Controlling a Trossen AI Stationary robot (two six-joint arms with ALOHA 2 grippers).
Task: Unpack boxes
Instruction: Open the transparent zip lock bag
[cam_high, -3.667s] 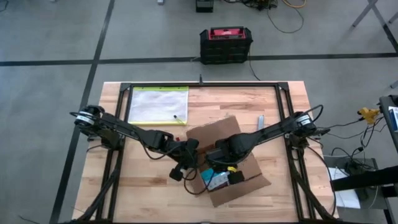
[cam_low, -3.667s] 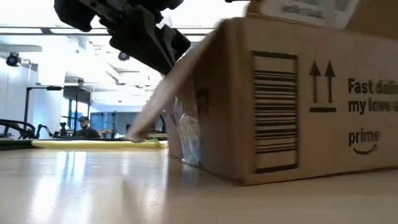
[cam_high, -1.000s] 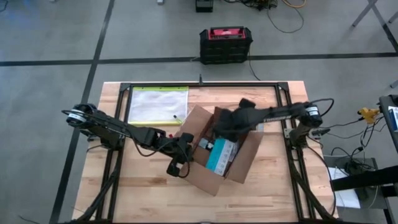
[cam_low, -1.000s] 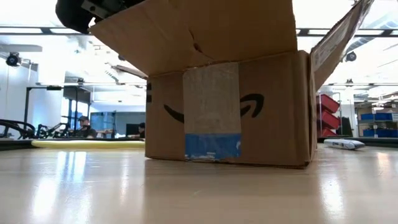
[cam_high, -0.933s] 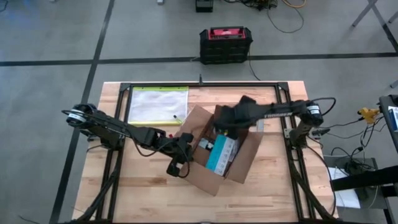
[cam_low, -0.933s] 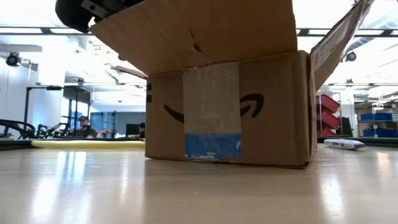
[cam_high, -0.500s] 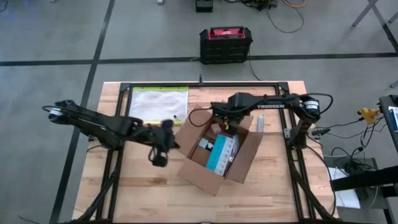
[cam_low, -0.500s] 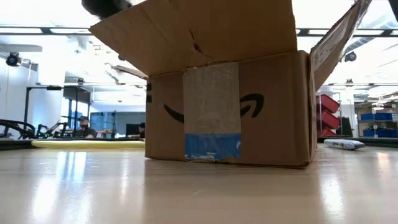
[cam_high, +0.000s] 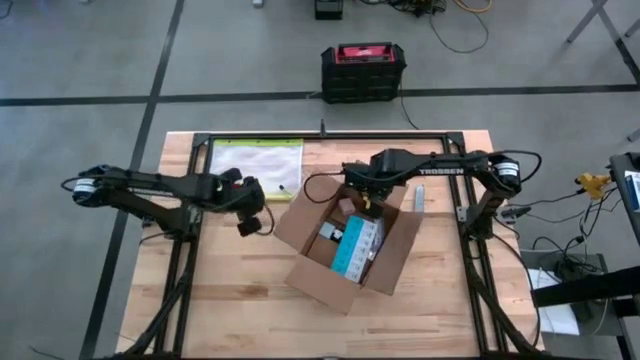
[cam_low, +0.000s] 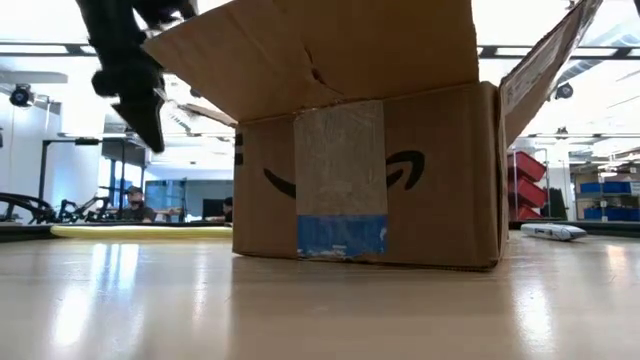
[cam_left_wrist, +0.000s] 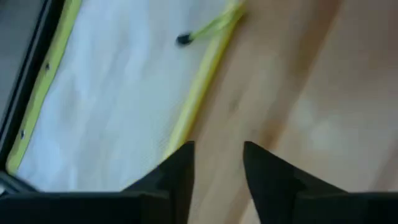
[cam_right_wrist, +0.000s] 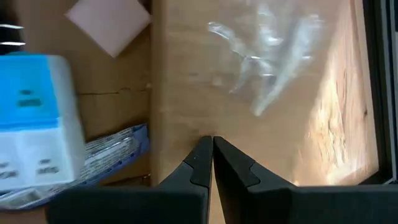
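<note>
The brown cardboard box (cam_high: 350, 245) stands open on the table, its flaps spread, its taped side toward the low view (cam_low: 360, 180). Inside lie a blue and white carton (cam_right_wrist: 31, 118) and a pink square (cam_right_wrist: 109, 25). My right gripper (cam_right_wrist: 212, 146) is shut and points down over the box's far edge (cam_high: 364, 205). My left gripper (cam_left_wrist: 217, 158) is open and empty. It hangs left of the box (cam_high: 250, 226), above bare wood beside the clear yellow-edged pouch (cam_left_wrist: 112, 93), and also shows in the low view (cam_low: 140, 110). My right gripper's shut fingertips (cam_right_wrist: 205, 155) stand over the brown surface (cam_right_wrist: 186, 93) just beside the box's inside, pointing down. Whether they touch it I cannot tell. My left gripper touches nothing.
The pouch (cam_high: 255, 168) lies flat at the far left of the table. A clear bag with a grey stick (cam_high: 419, 196) lies right of the box. A black and red case (cam_high: 363, 72) stands on the floor beyond the table. Bare wood shows along the near edge.
My left gripper has left the box's near-left flap and gone toward the table's left and far side, next to the pouch, turning as it went. My right gripper has shifted from over the box's inside toward its far edge. The box has turned on the table.
</note>
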